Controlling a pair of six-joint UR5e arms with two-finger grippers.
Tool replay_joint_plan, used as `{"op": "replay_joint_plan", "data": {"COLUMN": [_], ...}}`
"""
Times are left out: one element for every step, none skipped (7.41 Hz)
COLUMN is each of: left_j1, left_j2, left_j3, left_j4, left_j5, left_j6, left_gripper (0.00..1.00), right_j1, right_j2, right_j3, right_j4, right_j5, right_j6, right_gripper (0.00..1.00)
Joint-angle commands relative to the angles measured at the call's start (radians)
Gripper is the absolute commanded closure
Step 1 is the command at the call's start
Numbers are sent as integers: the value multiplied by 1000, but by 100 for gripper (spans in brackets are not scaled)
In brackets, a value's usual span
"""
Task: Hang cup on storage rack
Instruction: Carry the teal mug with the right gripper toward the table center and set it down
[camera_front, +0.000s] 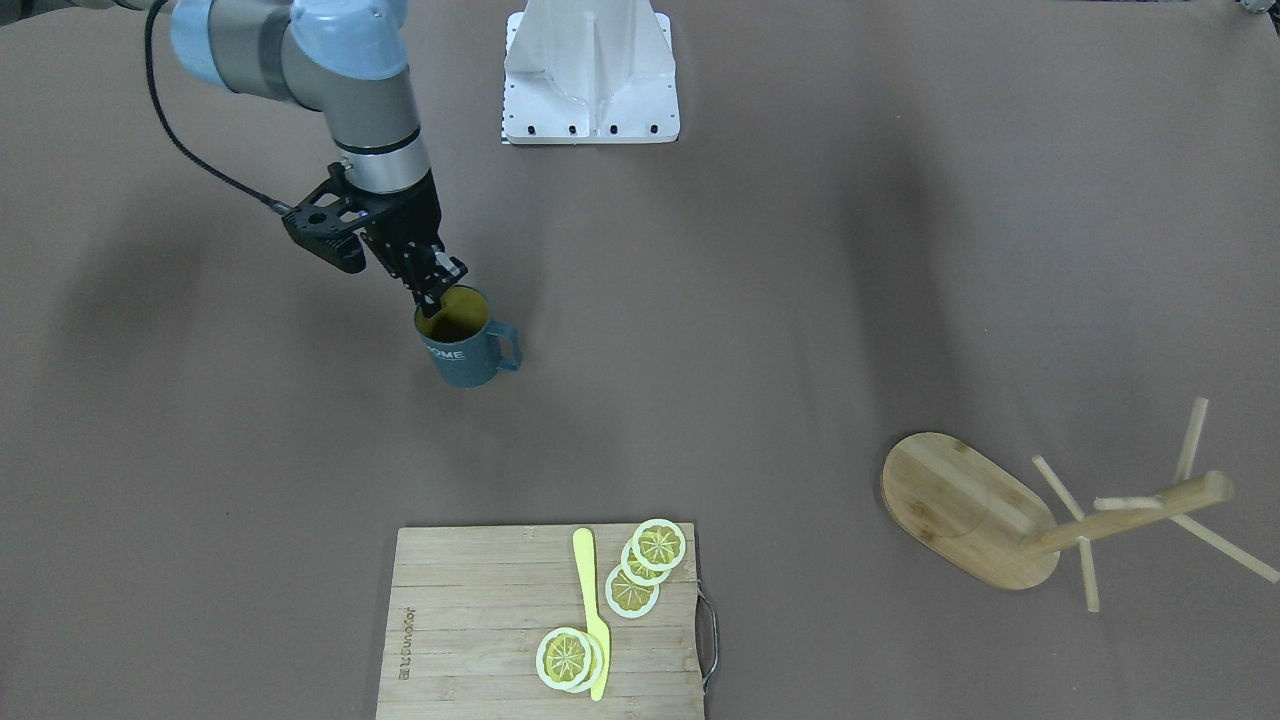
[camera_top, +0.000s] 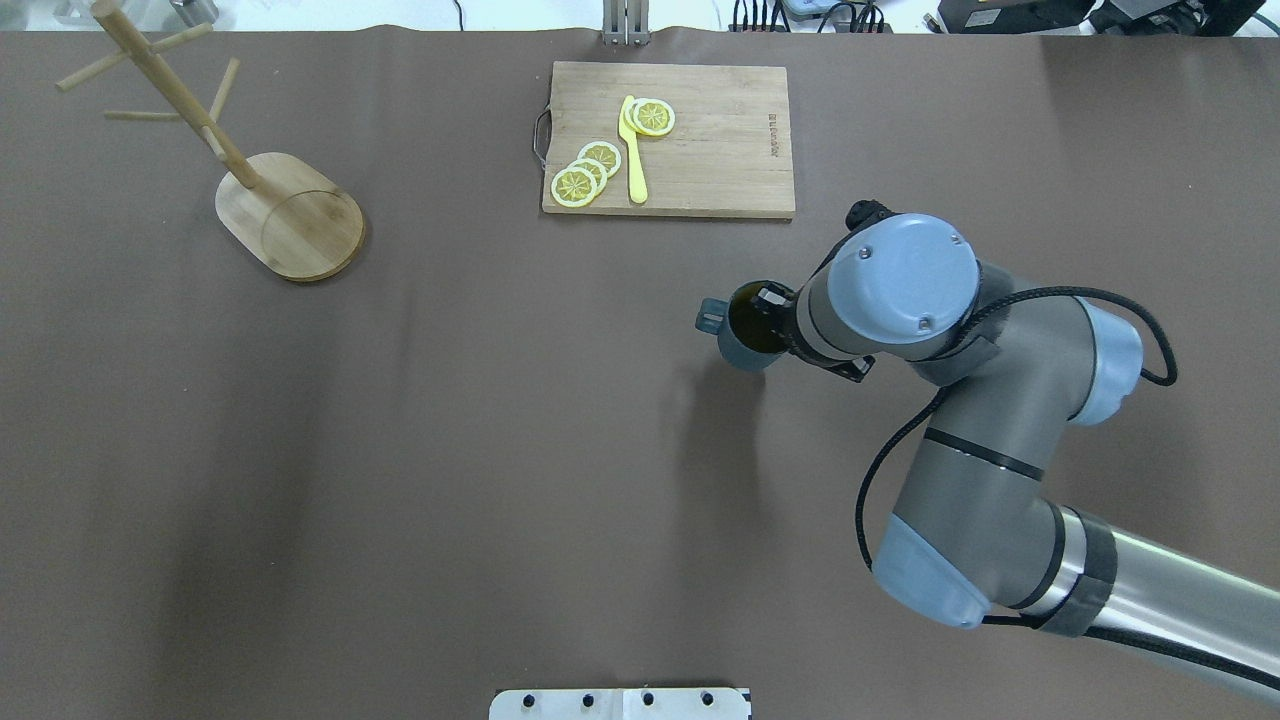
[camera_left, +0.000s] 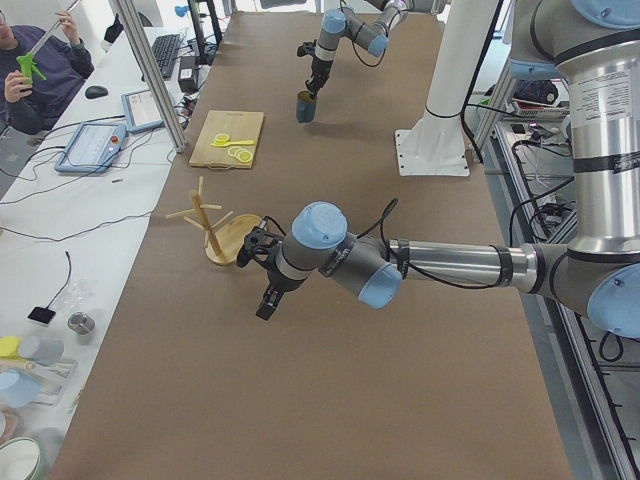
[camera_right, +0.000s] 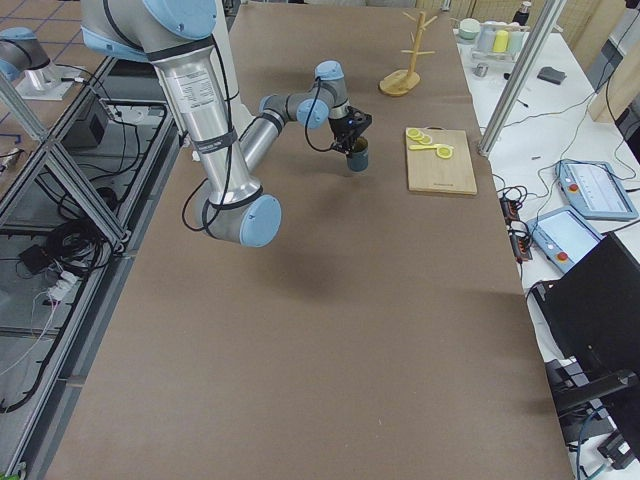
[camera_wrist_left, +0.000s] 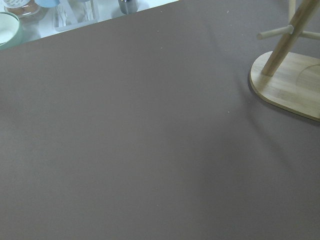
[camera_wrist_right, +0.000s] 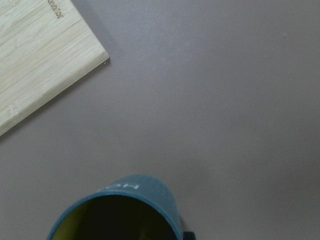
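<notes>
- R jaws clenched on cup (camera_front: 462, 350) rim; handle points away, toward rack (camera_top: 300, 225).
- Rack well apart across tabletop (camera_top: 500, 450), L side; L arm (camera_left: 440, 262) nearer it.
- L jaws: can't tell.

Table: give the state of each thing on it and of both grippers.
cup: upright, not yet hung
storage rack: standing, all pegs bare
right gripper: fingers at the cup's rim; closed on it
left gripper: near the rack; open or shut, cannot tell
cutting board: flat, carrying lemon slices and knife
</notes>
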Motion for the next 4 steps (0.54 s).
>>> {"op": "replay_joint_plan", "data": {"left_j1": [0, 0, 0, 0], "left_j2": [0, 1, 0, 1], "left_j3": [2, 2, 5, 6], "left_j4": [0, 0, 0, 0], "left_j5": [0, 0, -1, -1], "left_j6": [1, 0, 0, 1], "left_gripper": [1, 1, 1, 1], "right_j1": [-38, -38, -54, -79], "right_j2": [158, 245, 289, 294], "right_j3": [-78, -164, -207, -208], "right_j4": [-93, -133, -147, -147], "right_j5": [-2, -2, -1, -1], "right_j6": [149, 189, 221, 245], "right_gripper": [100, 100, 100, 100]}}
